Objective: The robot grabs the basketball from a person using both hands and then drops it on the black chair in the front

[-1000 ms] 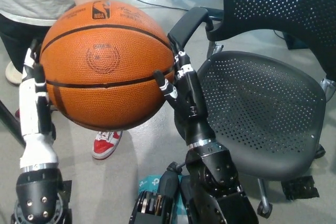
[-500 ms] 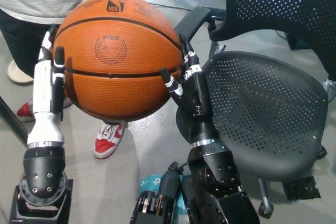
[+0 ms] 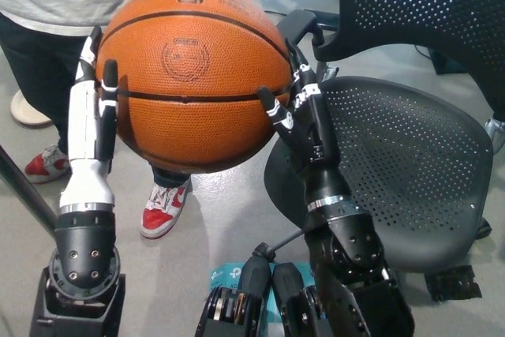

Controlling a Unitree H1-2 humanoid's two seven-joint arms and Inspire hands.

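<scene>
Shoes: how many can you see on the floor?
3. A red and white shoe sits below the basketball, another red one is at the left beside the white left hand, and a pale one is farther left, partly cut off.

A grey floor [image 3: 213, 219] carries everything here. On the right stands a black chair [image 3: 402, 171] with a perforated seat and back; one of its wheels [image 3: 397, 313] rests on the floor near the bottom. At the left, a person's red and white shoes [image 3: 162, 209] stand on the floor. A thin black cable [image 3: 268, 12] lies across the far floor.
</scene>
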